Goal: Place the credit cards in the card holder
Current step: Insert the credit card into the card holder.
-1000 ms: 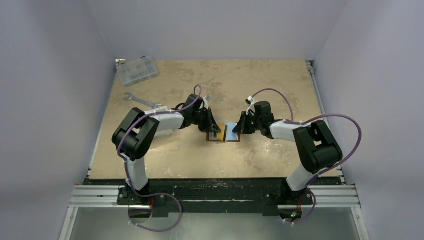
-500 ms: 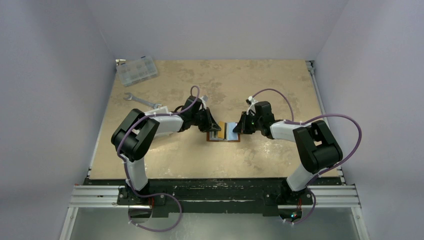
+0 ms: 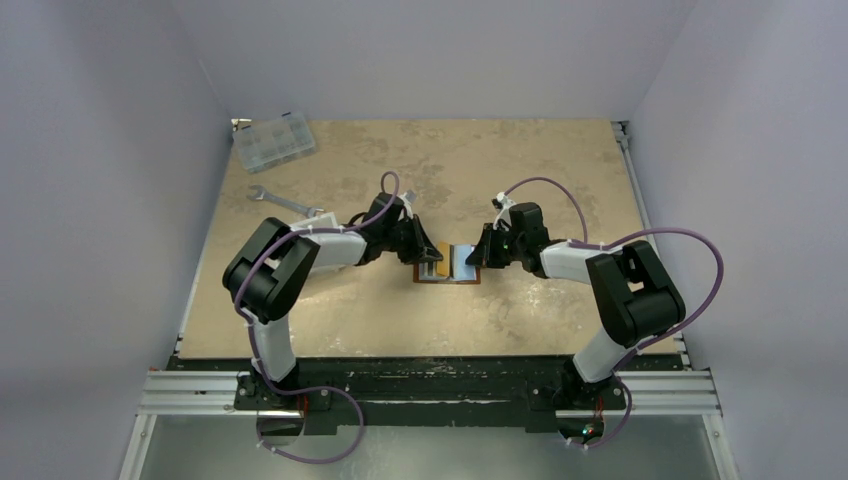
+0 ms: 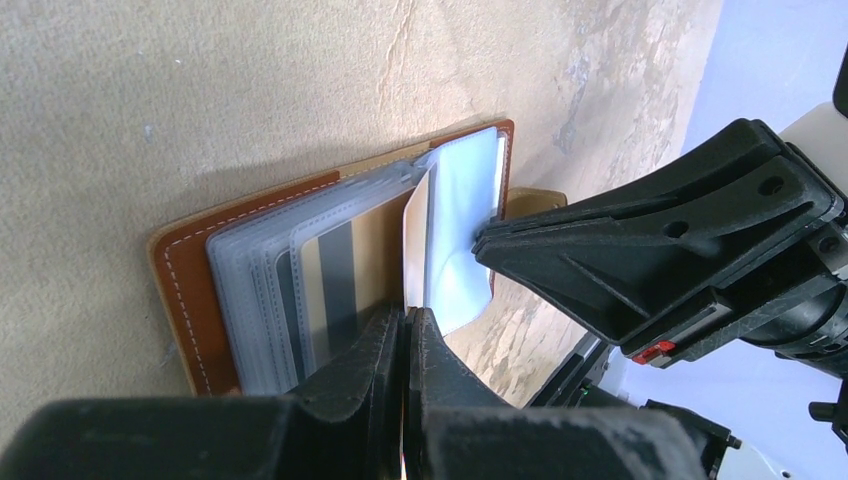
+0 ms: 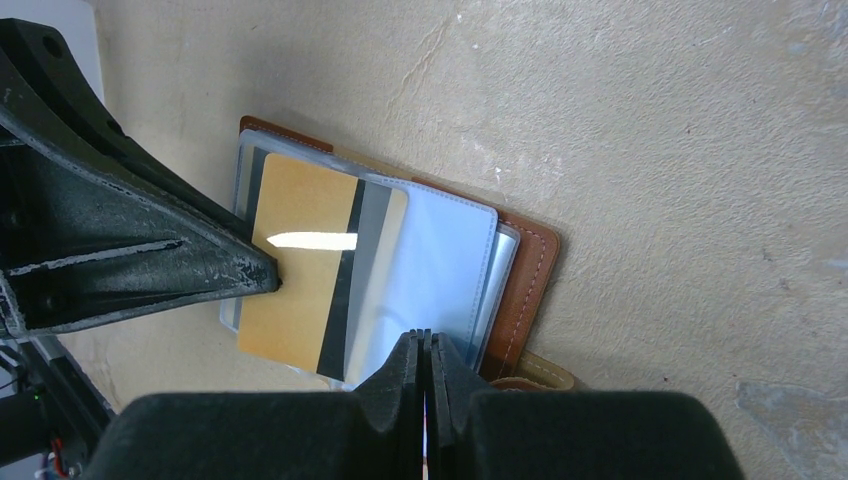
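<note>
The brown leather card holder (image 3: 449,266) lies open on the table, its clear sleeves fanned out (image 4: 250,290). My left gripper (image 3: 427,252) is shut on the edge of the orange-yellow credit card (image 5: 300,265), which has a dark stripe and lies partly in a sleeve (image 4: 345,270). My right gripper (image 3: 477,256) is shut on the edge of a light blue sleeve leaf (image 5: 430,270) on the holder's right half, and holds it lifted and curved (image 4: 462,215). I cannot tell whether a light blue card sits inside that leaf. The brown cover (image 5: 525,290) shows beside it.
A clear compartmented box (image 3: 273,141) stands at the back left corner. A silver wrench (image 3: 283,202) lies behind the left arm. The two grippers' fingertips are close together over the holder. The table edge rail runs along the front.
The left arm has shifted slightly at the elbow and wrist. The card holder and the right arm have not visibly moved.
</note>
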Controlling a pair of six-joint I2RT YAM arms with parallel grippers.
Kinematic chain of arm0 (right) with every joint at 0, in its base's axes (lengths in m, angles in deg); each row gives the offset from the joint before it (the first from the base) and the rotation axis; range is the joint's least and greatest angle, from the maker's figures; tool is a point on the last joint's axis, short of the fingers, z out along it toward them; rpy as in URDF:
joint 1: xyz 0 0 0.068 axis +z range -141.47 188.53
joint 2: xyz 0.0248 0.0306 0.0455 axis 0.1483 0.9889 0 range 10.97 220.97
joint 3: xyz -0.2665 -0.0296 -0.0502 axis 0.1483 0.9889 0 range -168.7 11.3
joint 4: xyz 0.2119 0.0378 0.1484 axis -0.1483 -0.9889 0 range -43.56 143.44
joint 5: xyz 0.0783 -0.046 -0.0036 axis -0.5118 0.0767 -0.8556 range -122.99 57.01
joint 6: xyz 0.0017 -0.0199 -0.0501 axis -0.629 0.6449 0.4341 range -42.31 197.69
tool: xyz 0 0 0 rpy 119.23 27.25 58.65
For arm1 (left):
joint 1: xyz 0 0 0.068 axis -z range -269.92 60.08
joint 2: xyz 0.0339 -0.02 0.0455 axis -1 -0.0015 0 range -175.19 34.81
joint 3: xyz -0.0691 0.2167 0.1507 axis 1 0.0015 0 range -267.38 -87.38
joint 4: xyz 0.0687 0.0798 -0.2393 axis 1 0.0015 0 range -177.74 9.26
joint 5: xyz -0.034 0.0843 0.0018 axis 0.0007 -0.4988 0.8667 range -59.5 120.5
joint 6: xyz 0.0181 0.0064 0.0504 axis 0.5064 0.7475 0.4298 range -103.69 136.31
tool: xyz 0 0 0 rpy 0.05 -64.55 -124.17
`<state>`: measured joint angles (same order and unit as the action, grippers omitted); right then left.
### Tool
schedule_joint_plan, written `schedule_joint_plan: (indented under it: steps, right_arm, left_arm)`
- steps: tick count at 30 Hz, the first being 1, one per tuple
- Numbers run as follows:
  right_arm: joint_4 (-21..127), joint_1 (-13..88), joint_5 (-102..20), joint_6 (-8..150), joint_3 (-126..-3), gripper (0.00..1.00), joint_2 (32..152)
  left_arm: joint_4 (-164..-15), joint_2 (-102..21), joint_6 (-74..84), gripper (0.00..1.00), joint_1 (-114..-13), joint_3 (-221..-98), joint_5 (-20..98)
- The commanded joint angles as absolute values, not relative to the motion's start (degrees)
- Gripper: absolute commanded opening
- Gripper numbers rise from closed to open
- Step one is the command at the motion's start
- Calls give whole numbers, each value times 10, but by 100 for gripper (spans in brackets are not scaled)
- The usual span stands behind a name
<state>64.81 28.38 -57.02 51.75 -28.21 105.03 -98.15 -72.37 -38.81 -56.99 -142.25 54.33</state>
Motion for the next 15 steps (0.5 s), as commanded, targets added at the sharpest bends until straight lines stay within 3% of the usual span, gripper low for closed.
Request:
schedule_joint_plan:
  steps: [1, 3, 4, 7, 9, 15]
  right_arm:
    - [632, 282, -578, 523, -280, 4, 1030]
    - [611, 282, -560, 530, -287, 9, 1016]
    - [600, 282, -547, 533, -289, 12, 1008]
    - [578, 282, -530, 537, -292, 18, 986]
    - [566, 282, -521, 541, -295, 20, 980]
    - [558, 281, -514, 550, -300, 22, 992]
  left_arm:
    - [-999, -732, -385, 0, -560, -1419, 546]
    - [-979, -733, -371, 3, -552, -1428, 537]
    - [-961, -734, -356, 11, -546, -1439, 526]
    - [-909, -736, -328, 23, -524, -1472, 489]
    - [-863, -743, -308, 32, -512, -1501, 468]
    - [-797, -733, -261, 45, -510, -1524, 446]
